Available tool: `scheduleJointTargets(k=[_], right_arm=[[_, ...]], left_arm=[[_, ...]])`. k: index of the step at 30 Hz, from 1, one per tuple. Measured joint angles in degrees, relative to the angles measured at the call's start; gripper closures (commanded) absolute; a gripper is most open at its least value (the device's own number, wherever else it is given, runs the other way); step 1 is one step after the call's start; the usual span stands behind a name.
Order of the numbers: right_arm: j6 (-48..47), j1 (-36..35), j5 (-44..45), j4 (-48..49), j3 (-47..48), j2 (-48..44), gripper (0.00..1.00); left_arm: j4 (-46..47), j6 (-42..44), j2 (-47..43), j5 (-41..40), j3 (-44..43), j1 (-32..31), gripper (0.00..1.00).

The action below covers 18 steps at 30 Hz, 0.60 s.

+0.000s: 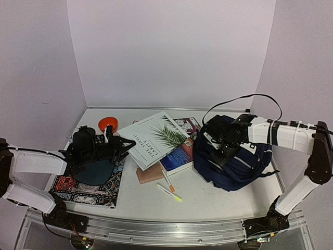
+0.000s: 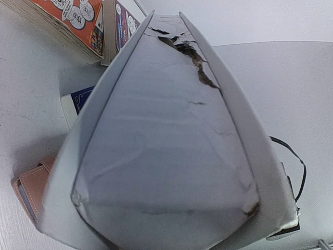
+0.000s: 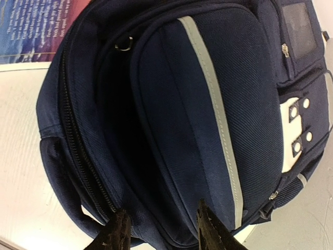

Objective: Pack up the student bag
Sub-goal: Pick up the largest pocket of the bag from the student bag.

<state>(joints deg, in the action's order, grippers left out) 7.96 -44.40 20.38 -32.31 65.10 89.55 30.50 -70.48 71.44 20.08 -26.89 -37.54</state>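
Top external view: the big blue student bag point(image 1: 237, 162) lies on the right side of the table point(image 1: 208, 200). The right gripper point(image 3: 161, 221) sits on it, fingers apart with cloth between them; I cannot tell if it pinches. It should pull the bag's mouth wide. The left gripper point(image 1: 115, 145) is clamped on the white book point(image 1: 153, 136), well apart from the bag. It should carry the book over and slide it in thin edge first. The cover seems to say "THE SINGULARITY". The bag's grey label point(image 3: 299, 21) shows no words I can read.
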Motion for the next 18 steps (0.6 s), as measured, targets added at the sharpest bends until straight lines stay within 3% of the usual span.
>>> scheduleJointTargets(k=[8,18], right_arm=[[-2.71,0.02,-5.58,3.34,-0.79,1.99,0.54],[-3.23,0.0,-3.56,5.12,-1.31,4.3,0.7]], left_arm=[[-0.64,0.0,-0.02,0.78,0.0,-0.02,0.68],[-0.7,0.0,-0.02,0.78,0.0,0.0,0.68]])
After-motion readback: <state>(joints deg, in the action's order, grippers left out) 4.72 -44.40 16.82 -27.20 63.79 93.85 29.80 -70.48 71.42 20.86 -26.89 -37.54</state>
